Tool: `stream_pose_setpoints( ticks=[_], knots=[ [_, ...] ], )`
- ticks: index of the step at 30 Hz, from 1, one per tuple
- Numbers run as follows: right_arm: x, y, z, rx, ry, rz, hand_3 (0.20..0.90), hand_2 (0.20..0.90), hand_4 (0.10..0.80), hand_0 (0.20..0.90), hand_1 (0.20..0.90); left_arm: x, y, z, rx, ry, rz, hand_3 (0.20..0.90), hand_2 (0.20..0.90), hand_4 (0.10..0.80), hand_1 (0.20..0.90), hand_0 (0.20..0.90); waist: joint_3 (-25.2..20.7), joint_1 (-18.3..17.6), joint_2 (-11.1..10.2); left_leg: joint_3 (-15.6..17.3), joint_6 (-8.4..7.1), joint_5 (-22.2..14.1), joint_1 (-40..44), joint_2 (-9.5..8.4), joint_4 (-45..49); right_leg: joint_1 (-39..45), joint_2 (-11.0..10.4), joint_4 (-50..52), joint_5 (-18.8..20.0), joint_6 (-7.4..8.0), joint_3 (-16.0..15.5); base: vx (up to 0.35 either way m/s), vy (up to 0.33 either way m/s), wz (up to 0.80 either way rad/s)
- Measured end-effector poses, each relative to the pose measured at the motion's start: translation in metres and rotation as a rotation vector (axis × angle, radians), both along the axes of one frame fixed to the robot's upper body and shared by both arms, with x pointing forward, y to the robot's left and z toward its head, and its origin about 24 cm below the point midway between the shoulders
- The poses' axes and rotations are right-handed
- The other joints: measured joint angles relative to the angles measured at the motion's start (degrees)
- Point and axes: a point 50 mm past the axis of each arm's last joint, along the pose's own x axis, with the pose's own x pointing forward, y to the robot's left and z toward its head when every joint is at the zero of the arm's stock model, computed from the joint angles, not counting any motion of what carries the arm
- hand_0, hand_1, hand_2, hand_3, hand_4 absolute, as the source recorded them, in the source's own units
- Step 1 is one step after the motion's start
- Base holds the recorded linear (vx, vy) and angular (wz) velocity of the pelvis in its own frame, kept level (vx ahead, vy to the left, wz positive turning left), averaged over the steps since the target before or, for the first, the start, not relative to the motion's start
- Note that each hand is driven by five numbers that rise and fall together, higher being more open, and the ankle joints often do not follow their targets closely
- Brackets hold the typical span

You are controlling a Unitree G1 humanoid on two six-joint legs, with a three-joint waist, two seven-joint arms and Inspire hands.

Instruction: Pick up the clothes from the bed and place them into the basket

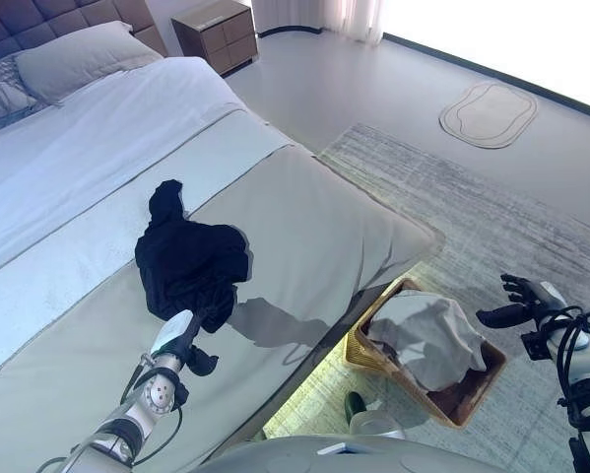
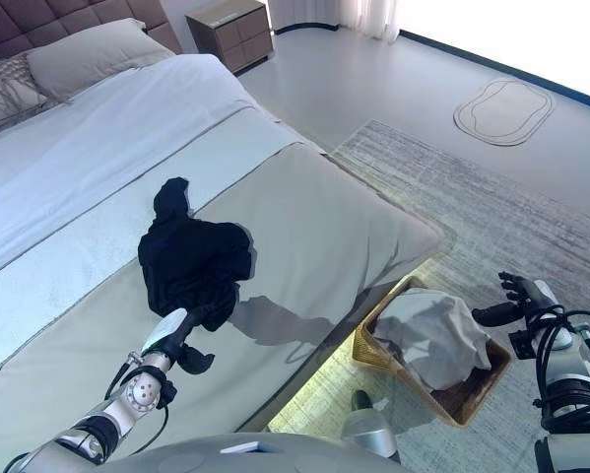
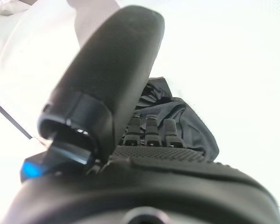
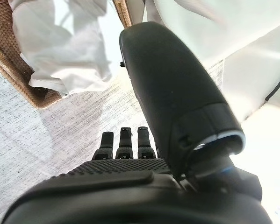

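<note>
The left hand [image 1: 181, 340] reaches with relaxed, empty fingers to the near edge of the black clothes [image 1: 189, 261] on the bed [image 1: 324, 222], probably to grasp them for the basket [image 1: 477, 389], while the right hand [image 1: 521, 301] waits spread wide beside the basket.

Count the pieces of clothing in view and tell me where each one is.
2. A black garment lies crumpled on the bed; a white garment sits in the wicker basket on the rug. More may be hidden beneath it.
</note>
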Motion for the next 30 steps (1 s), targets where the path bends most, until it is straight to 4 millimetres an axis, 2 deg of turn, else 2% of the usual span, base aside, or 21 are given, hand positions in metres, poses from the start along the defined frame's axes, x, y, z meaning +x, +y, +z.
stream_pose_setpoints(
  ticks=[5, 11, 16, 20, 22, 25, 30],
  knots=[
    [0.010, 0.007, 0.008, -0.007, -0.042, 0.041, 0.900, 0.900, 0.800, 0.900, 0.900, 0.000, 0.000, 0.000, 0.000, 0.001, 0.002, 0.900, 0.900, 0.800, 0.900, 0.900, 1.2, 0.5, 0.0, -0.8, -0.19, 0.1, -0.4, -0.04, 0.0, 0.1, 0.0, 0.0, 0.0, 0.00, -0.7, 0.008, 0.005, 0.08],
    [0.033, 0.023, 0.027, -0.078, -0.144, 0.112, 0.900, 0.900, 0.800, 0.900, 0.900, 0.000, -0.002, -0.001, -0.005, -0.002, 0.006, 0.900, 0.900, 0.800, 0.900, 0.900, 1.3, 1.8, -0.1, -2.3, -0.25, 0.2, -0.5, -0.11, 0.0, 1.0, 0.0, 0.0, 0.0, 0.00, -2.3, 0.013, 0.001, 0.12],
    [0.061, 0.043, 0.046, -0.217, -0.212, 0.199, 0.900, 0.900, 0.800, 0.900, 0.900, 0.000, -0.003, -0.001, -0.009, -0.011, 0.019, 0.900, 0.900, 0.800, 0.900, 0.900, 1.9, 3.8, -0.6, -3.7, -0.49, 0.7, -0.8, -0.14, 0.0, 1.4, 0.0, 0.0, 0.0, -0.01, -3.5, 0.012, 0.004, 0.16],
    [0.084, 0.062, 0.062, -0.313, -0.241, 0.303, 0.900, 0.900, 0.800, 0.900, 0.900, -0.002, -0.009, -0.003, -0.020, -0.025, 0.032, 0.900, 0.900, 0.800, 0.900, 0.900, 2.3, 6.5, -0.6, -5.9, -0.71, 1.3, -1.4, -0.21, 0.0, 2.2, 0.0, -0.1, -0.2, 0.13, -5.4, 0.016, 0.014, 0.28],
    [0.098, 0.073, 0.074, -0.368, -0.266, 0.360, 0.900, 0.900, 0.800, 0.900, 0.900, -0.001, -0.009, -0.003, -0.014, -0.030, 0.039, 0.900, 0.900, 0.800, 0.900, 0.900, 2.5, 7.8, -0.5, -8.3, -0.58, 2.1, -2.8, -0.39, 0.1, 2.1, -0.2, -0.1, -0.3, 0.23, -7.4, 0.002, 0.009, 0.46],
    [0.109, 0.083, 0.085, -0.406, -0.289, 0.407, 0.900, 0.900, 0.800, 0.900, 0.900, -0.003, -0.007, -0.004, -0.003, -0.025, 0.054, 0.900, 0.900, 0.800, 0.900, 0.900, 2.6, 10.5, -0.4, -10.0, -0.71, 2.6, -3.7, -0.58, 0.1, 2.2, -0.2, -0.1, -0.5, 0.08, -9.1, 0.025, 0.025, 0.34],
    [0.127, 0.096, 0.110, -0.431, -0.365, 0.447, 0.900, 0.900, 0.800, 0.900, 0.900, -0.006, -0.008, -0.005, -0.004, -0.035, 0.063, 0.900, 0.900, 0.800, 0.900, 0.900, 3.8, 13.6, 0.3, -13.8, -0.56, 3.1, -6.7, -1.93, 1.7, 2.2, -1.3, -0.1, -0.7, 0.25, -12.9, 0.009, 0.048, 0.41]
  ],
)
